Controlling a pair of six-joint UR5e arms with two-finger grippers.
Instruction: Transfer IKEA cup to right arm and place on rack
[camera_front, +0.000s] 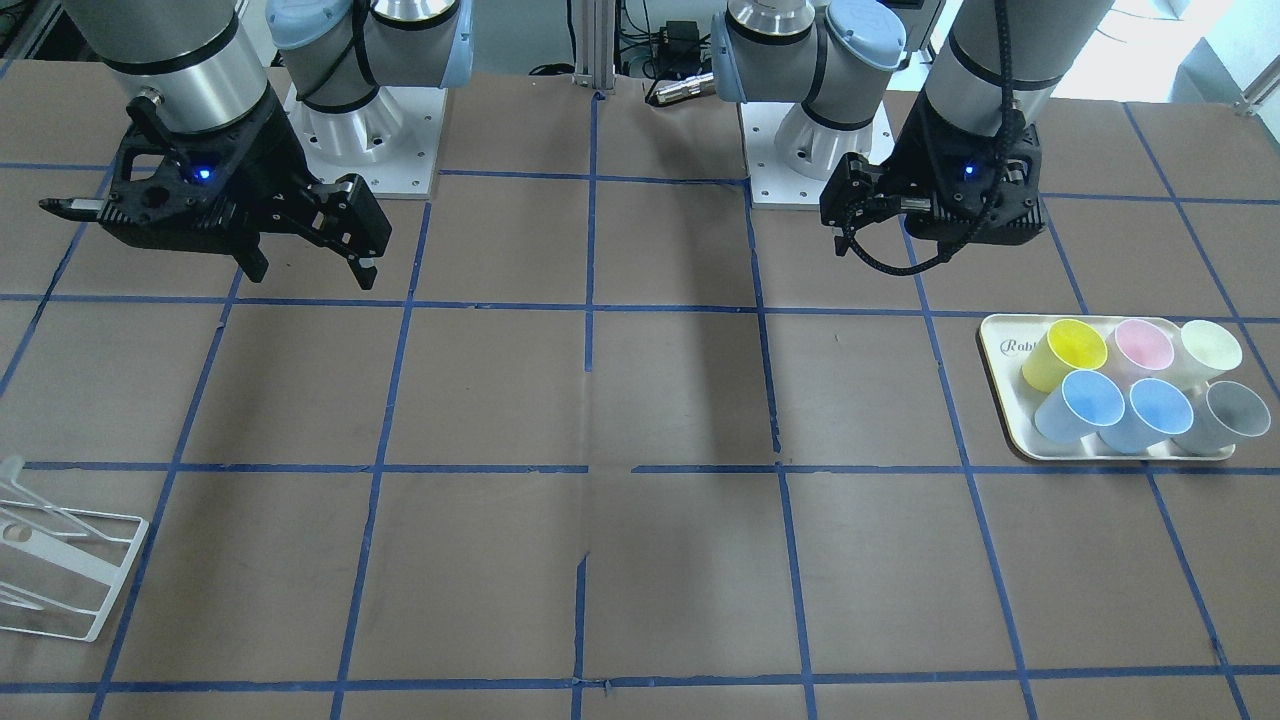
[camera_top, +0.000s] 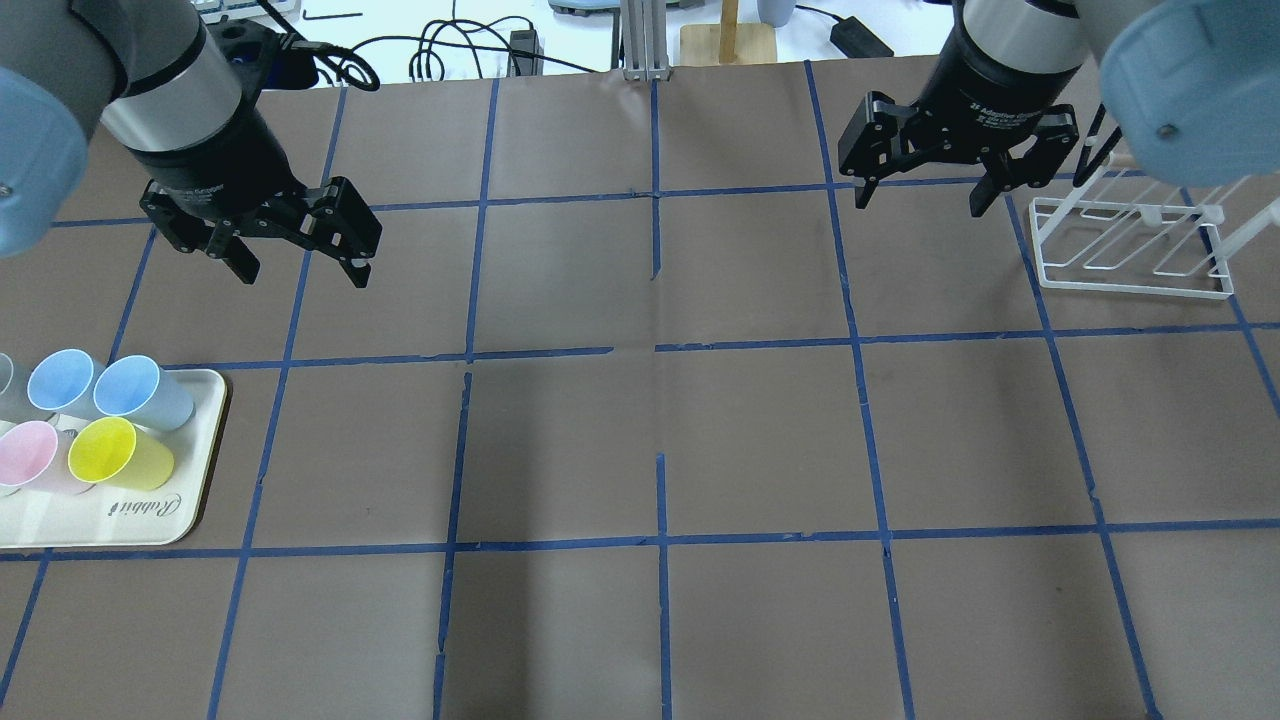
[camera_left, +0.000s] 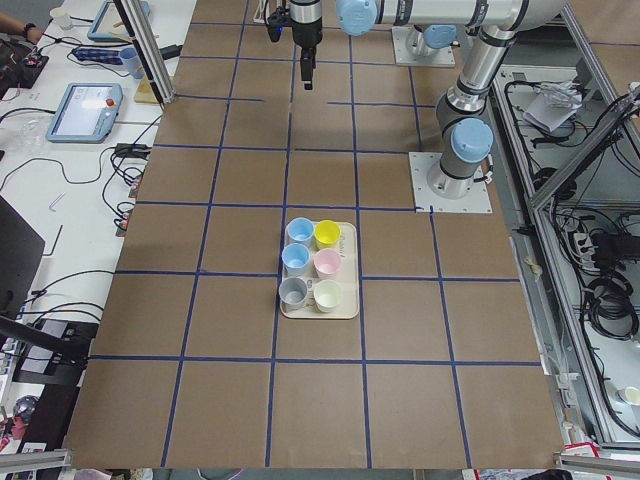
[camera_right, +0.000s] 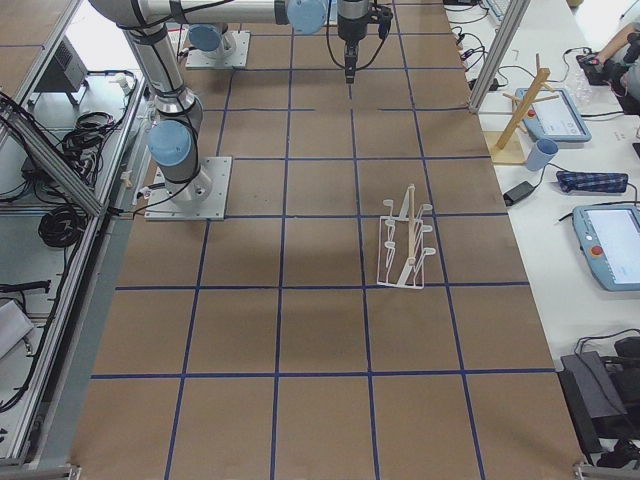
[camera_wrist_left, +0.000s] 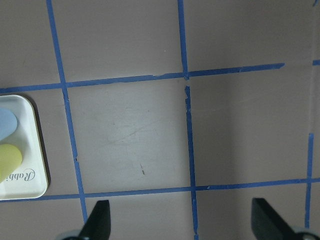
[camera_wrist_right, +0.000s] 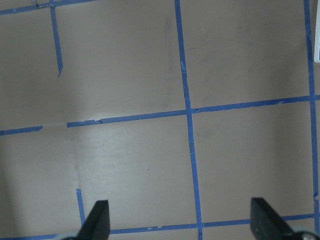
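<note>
Both pincers, the left gripper (camera_top: 305, 277) and the right gripper (camera_top: 920, 205), hang spread and empty above the table (camera_top: 760, 440). Crowding looks the likeliest trouble. On the cream tray (camera_top: 150, 520), well in from the table's left end, the IKEA cup (camera_top: 140, 392) stands packed beside a second blue cup (camera_top: 60, 380) and the yellow cup (camera_top: 110, 450), so wide fingers could knock neighbours or take the wrong twin. Blue tape (camera_top: 660, 540) grids the brown table, and the rack (camera_top: 1130, 250) sits toward the operators' edge. A bench (camera_left: 40, 200) with a tablet (camera_left: 88, 108) lies beyond that edge.

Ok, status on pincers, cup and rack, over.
Left pincer open, right pincer open, both empty. Two pale blue cups on tray, untouched; rack empty. No obstruction seen.
</note>
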